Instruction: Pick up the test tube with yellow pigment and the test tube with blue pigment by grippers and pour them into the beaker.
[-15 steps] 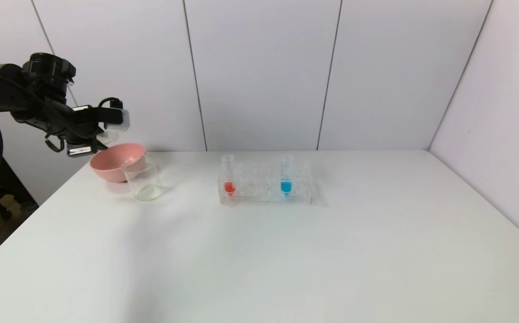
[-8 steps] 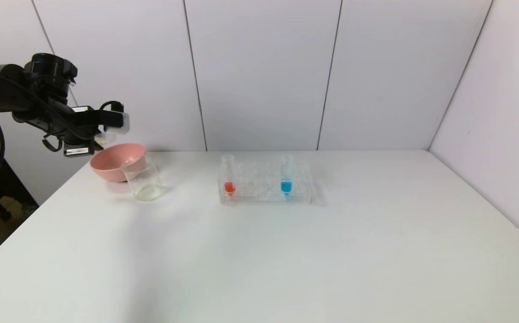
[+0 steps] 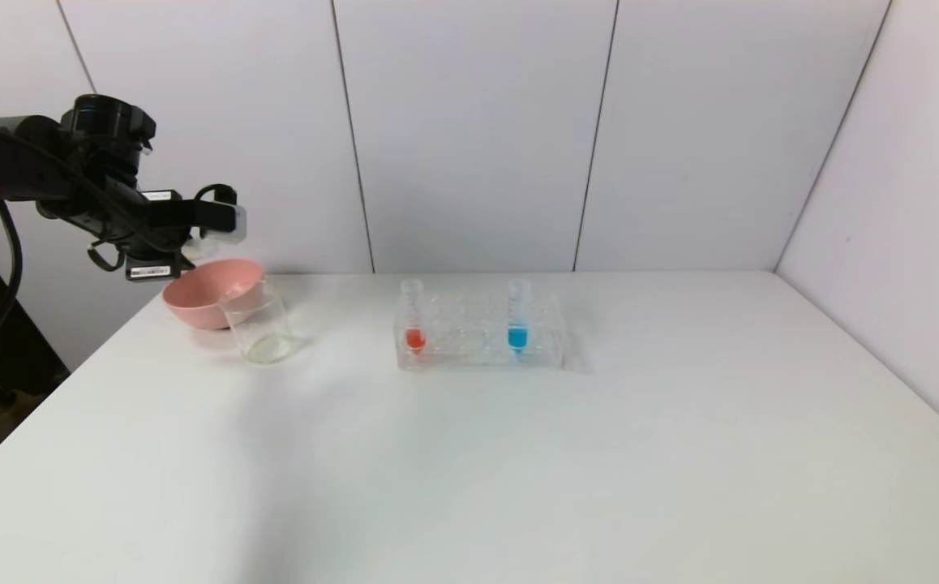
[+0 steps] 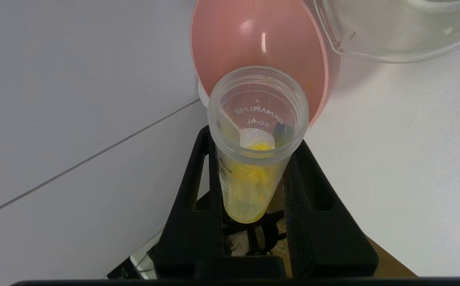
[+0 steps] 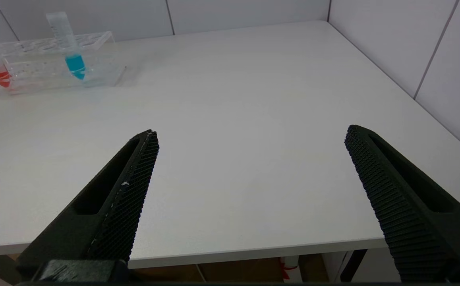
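The left gripper (image 4: 250, 159), raised above the bench's (image 3: 469, 454) far left corner, clamps the test tube with yellow pigment (image 4: 254, 147) between both fingers. The tube lies tipped well off vertical, its open mouth aimed at the pink bowl (image 3: 212, 292), rounded end back toward the wrist. The beaker (image 3: 259, 328) stands just beside the bowl. The test tube with blue pigment (image 3: 518, 316) sits upright in the clear rack (image 3: 478, 332), apart from a red-orange tube (image 3: 413, 316). The right gripper (image 5: 250, 190) hangs spread wide over the bench's near edge.
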